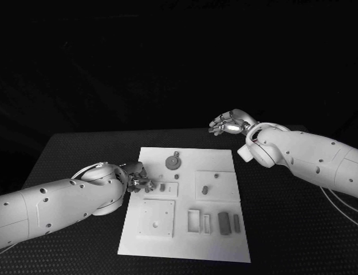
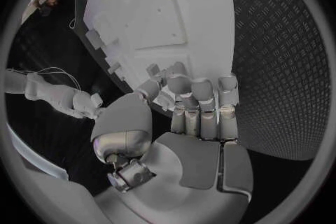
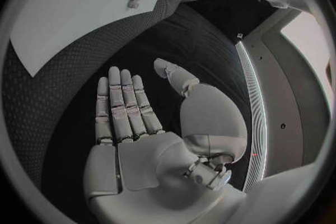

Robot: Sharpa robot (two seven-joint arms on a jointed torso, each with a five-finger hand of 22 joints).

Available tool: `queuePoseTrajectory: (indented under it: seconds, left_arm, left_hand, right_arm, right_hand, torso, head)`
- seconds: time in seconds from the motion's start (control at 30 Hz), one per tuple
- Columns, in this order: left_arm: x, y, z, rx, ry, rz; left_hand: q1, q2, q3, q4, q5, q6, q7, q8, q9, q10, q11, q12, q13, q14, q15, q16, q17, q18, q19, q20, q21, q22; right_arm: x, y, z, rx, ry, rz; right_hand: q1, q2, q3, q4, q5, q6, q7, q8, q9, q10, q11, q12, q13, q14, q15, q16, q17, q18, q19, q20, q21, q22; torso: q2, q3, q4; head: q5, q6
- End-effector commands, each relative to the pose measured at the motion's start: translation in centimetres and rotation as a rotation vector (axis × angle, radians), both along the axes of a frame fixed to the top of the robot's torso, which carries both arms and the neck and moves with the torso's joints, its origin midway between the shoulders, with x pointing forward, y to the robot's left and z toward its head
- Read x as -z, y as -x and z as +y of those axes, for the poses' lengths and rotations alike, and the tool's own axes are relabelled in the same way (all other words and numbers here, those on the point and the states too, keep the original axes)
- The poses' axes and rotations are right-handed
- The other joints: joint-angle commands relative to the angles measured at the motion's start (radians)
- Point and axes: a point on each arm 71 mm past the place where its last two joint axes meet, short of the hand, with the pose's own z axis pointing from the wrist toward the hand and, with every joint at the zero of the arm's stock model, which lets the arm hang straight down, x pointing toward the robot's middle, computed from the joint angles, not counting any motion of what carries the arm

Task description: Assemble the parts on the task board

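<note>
Two hands in play: left hand [image 1: 137,179] sits at the task board [image 1: 228,240] left edge, fingers curled over it; can't tell if it pinches a part. Right hand [image 1: 230,122] hovers off the board's far right corner, fingers apart, holding nothing; wrist view shows flat palm over bare table [image 1: 79,149]. Gear part [image 1: 173,162] and dark parts [image 1: 224,222] lie on the board; small ones hard to make out.

Left hand [image 1: 137,180] grasp unclear
</note>
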Motion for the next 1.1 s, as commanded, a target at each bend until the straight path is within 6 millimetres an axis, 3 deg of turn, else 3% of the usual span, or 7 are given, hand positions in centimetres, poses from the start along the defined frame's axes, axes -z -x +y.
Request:
queuePoseTrajectory:
  seconds: [0.03,0.2,0.5,0.53,0.7,0.9,1.1]
  left_arm:
    - [0.29,0.22,-0.36,0.02,-0.015,0.017]
    - [0.29,0.2,-0.43,0.02,-0.015,0.017]
    - [0.3,0.12,-0.58,0.02,-0.014,0.016]
    - [0.31,0.13,-0.6,0.02,-0.014,0.016]
    - [0.31,0.11,-0.58,0.019,-0.013,0.017]
    - [0.33,0.11,-0.45,0.017,-0.016,0.019]
    - [0.34,0.09,-0.3,0.014,-0.017,0.02]
  left_hand:
    - [-0.003,-0.02,0.053,-0.024,-0.021,0.012,-0.001,0.008,-0.003,-0.002,-0.007,0.006,0.0,0.0,-0.008,0.004,-0.001,-0.005,0.009,-0.146,0.006,0.017]
    - [-0.014,-0.064,0.046,0.028,-0.094,0.011,-0.002,0.012,-0.005,-0.003,-0.008,0.009,-0.003,0.0,-0.009,0.006,-0.003,-0.003,0.009,-0.147,0.006,0.017]
    - [-0.02,-0.082,0.039,0.049,-0.101,0.01,-0.002,0.014,-0.006,-0.004,-0.008,0.011,-0.004,-0.001,-0.01,0.007,-0.004,-0.002,0.008,-0.146,0.006,0.017]
    - [-0.033,-0.095,0.031,0.063,-0.103,0.01,-0.001,0.015,-0.006,-0.004,-0.008,0.011,-0.004,-0.001,-0.009,0.008,-0.004,-0.003,0.008,-0.146,0.006,0.016]
    - [-0.04,-0.109,0.029,0.082,-0.104,0.009,-0.002,0.016,-0.007,-0.004,-0.008,0.012,-0.005,-0.001,-0.01,0.008,-0.005,-0.001,0.008,-0.147,0.006,0.016]
    - [-0.021,-0.088,0.035,0.077,-0.101,0.008,-0.003,0.019,-0.006,-0.005,-0.009,0.014,-0.005,-0.002,-0.012,0.01,-0.005,0.001,0.006,-0.148,0.007,0.018]
    - [-0.018,-0.088,0.033,0.073,-0.101,0.008,-0.003,0.02,-0.006,-0.005,-0.009,0.014,-0.005,-0.002,-0.012,0.011,-0.005,0.001,0.006,-0.147,0.008,0.018]
  right_arm:
    - [-0.02,0.05,0.17,-0.018,-0.003,0.0]
    - [-0.02,0.05,0.19,-0.018,-0.003,0.001]
    - [-0.02,0.05,0.16,-0.017,-0.003,0.001]
    - [-0.02,0.05,0.17,-0.018,-0.003,0.001]
    - [-0.02,0.05,0.16,-0.018,-0.003,0.001]
    - [-0.01,0.04,0.15,-0.018,-0.003,0.002]
    - [-0.01,0.04,0.14,-0.019,-0.003,0.002]
  right_hand:
    - [-0.009,0.0,-0.004,0.001,0.006,-0.006,0.004,0.005,-0.001,0.007,0.003,-0.003,-0.001,0.002,0.005,-0.004,-0.001,-0.018,-0.007,0.0,-0.006,0.001]
    - [-0.009,0.0,-0.004,0.001,0.006,-0.006,0.004,0.005,-0.001,0.007,0.002,-0.003,-0.001,0.002,0.005,-0.004,-0.001,-0.018,-0.007,0.0,-0.006,0.001]
    - [-0.009,0.0,-0.004,0.001,0.006,-0.006,0.003,0.005,-0.001,0.007,0.002,-0.003,-0.001,0.002,0.005,-0.004,-0.001,-0.018,-0.007,0.0,-0.006,0.001]
    - [-0.009,0.0,-0.004,0.001,0.006,-0.006,0.003,0.005,-0.001,0.007,0.002,-0.003,-0.001,0.002,0.005,-0.004,-0.001,-0.018,-0.007,0.0,-0.006,0.001]
    - [-0.009,0.001,-0.004,0.001,0.007,-0.006,0.003,0.005,-0.001,0.007,0.002,-0.004,-0.001,0.002,0.005,-0.004,-0.001,-0.018,-0.007,0.0,-0.006,0.001]
    - [-0.009,0.0,-0.004,0.001,0.007,-0.006,0.003,0.005,-0.001,0.007,0.002,-0.004,-0.001,0.002,0.005,-0.004,-0.001,-0.018,-0.007,0.0,-0.006,0.001]
    - [-0.01,0.001,-0.003,0.001,0.007,-0.006,0.003,0.005,-0.001,0.007,0.002,-0.004,-0.001,0.002,0.005,-0.004,-0.001,-0.018,-0.007,0.0,-0.006,0.001]
  torso:
    - [0.0,-0.0004,0.0008]
    - [0.0,-0.0006,0.0007]
    - [0.001,-0.0009,0.0003]
    - [0.001,-0.0009,0.0003]
    - [0.0,-0.0005,0.0003]
    - [0.0,-0.0007,0.0003]
    - [0.0,-0.001,0.0014]
  head:
    - [-0.001,0.0]
    - [-0.001,0.0]
    - [-0.002,0.0]
    - [-0.002,0.0]
    - [-0.003,-0.001]
    - [-0.003,-0.001]
    - [-0.003,-0.001]
